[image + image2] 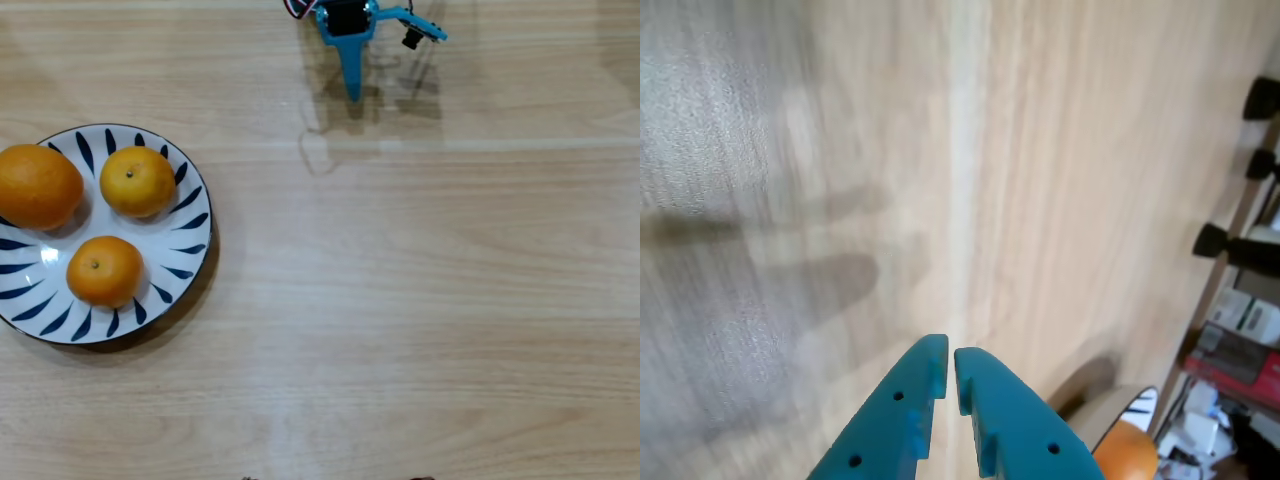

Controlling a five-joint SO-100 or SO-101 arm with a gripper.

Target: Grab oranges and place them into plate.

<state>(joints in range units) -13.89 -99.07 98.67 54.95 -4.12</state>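
Three oranges [105, 215] sit on the plate [190, 245]; task looks complete.
Gripper [948, 365] fingers nearly together, empty, well apart from them; only parking remains.

no readable text, labels or signs

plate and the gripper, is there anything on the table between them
Nothing visible. In the overhead view only bare wood lies between the gripper at the top edge and the plate at the left. All three oranges already sit on the plate, and the jaws look shut and empty.
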